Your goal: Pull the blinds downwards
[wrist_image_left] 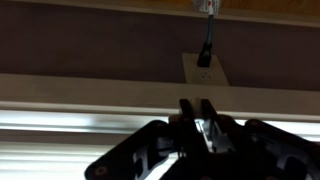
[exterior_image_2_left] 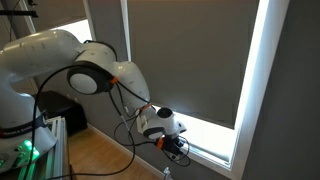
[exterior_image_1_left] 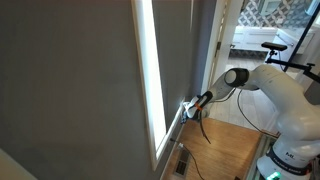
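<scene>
My end effector (exterior_image_2_left: 178,148) hangs low at the window, just beside the white sill (exterior_image_2_left: 215,152) and below the blinds (exterior_image_2_left: 190,55). The blinds are a flat dark grey sheet that fills most of the white window frame (exterior_image_2_left: 252,100). Their straight bottom edge stops short of the sill, and a bright strip of window pane (exterior_image_2_left: 212,126) shows between the two. In that exterior view my end effector sits under the left part of this strip, apart from the bottom edge of the blinds.

In the wrist view my end effector (wrist_image_left: 197,108) reaches in from the bottom of the picture, its two fingers (wrist_image_left: 187,110) almost together side by side. I can make out something small and pale between them. Just past the tips a pale band of sill runs across the view. Beyond it is a darker wall with a wall socket (wrist_image_left: 203,68) that has a dark plug and lead in it.

My white arm (exterior_image_2_left: 90,65) comes in from the left, and a black cable (exterior_image_2_left: 60,85) loops along it. A wooden floor (exterior_image_2_left: 100,160) lies below, near my base. In an exterior view that looks along the wall, my end effector (exterior_image_1_left: 186,108) is at the foot of the bright window strip. The broad grey wall panel (exterior_image_1_left: 70,80) fills the left of that picture, and my arm (exterior_image_1_left: 280,90) is on the right
</scene>
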Robot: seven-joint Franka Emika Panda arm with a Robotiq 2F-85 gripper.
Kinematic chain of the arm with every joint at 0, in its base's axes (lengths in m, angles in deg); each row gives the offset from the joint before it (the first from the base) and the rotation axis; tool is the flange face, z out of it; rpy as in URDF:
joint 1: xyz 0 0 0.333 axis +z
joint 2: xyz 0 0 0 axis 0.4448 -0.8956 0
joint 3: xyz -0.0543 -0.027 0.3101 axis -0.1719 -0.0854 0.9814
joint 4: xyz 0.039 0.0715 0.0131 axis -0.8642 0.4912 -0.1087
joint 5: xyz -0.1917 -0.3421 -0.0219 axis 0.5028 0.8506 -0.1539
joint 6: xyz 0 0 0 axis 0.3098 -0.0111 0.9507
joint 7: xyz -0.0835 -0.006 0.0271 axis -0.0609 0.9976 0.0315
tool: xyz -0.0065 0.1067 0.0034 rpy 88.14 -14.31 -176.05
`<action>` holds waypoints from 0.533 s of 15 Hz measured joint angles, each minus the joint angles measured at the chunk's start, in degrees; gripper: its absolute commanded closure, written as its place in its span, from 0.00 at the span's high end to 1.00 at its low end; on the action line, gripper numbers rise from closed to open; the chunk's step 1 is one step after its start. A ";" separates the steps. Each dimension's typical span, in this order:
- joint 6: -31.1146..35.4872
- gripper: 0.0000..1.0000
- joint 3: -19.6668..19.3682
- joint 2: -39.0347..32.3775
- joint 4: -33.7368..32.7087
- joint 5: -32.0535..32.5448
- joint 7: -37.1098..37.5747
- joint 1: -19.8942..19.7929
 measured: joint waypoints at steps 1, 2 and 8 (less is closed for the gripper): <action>-0.58 0.04 0.01 -1.26 -1.50 0.03 -0.05 0.03; -1.22 0.04 0.03 -2.43 -2.94 0.05 -0.15 0.07; -5.79 0.04 -0.01 -8.38 -11.12 0.06 -0.94 0.60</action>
